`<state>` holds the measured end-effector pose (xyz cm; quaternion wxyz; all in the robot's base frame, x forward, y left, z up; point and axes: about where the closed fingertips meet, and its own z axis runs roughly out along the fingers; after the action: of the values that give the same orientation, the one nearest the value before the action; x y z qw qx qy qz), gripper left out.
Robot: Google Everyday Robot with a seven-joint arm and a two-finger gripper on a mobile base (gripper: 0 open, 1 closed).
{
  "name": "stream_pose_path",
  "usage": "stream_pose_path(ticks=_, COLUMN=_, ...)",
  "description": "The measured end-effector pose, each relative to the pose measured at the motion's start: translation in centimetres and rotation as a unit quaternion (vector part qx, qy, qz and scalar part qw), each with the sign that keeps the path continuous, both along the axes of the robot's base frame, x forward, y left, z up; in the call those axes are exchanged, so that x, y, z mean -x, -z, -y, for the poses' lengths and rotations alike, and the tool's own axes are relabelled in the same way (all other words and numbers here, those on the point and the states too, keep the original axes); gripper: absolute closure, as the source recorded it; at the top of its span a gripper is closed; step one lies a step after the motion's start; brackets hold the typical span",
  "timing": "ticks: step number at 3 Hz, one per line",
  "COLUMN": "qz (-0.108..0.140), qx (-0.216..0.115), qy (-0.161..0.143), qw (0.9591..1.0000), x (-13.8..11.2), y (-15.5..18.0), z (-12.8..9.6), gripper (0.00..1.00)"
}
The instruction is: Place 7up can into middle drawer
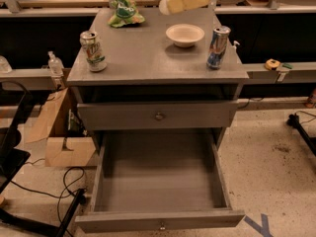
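The 7up can, white and green with a silver top, stands upright at the front left of the grey cabinet top. The middle drawer is pulled out wide below, a shallow grey tray with a small knob on its front. My gripper, with pale yellow fingers, hangs above the back of the cabinet top, right of the green bag and behind the bowl, far from the 7up can.
A white bowl and a taller blue-and-silver can stand on the right of the top. A green chip bag lies at the back left. The upper drawer front is closed. A cardboard box and cables lie on the floor at left.
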<state>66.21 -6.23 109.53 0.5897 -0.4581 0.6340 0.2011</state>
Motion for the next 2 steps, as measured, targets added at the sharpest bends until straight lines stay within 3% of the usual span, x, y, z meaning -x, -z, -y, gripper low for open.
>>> stream_pose_path(ticks=1, qz=0.0, qx=0.0, qy=0.0, qw=1.0, x=0.0, y=0.0, z=0.0, gripper=0.0)
stream_pose_path(ticks=2, qz=-0.011, qx=-0.027, qy=-0.006, qw=0.9996, x=-1.4, y=3.1, z=-2.2, gripper=0.0)
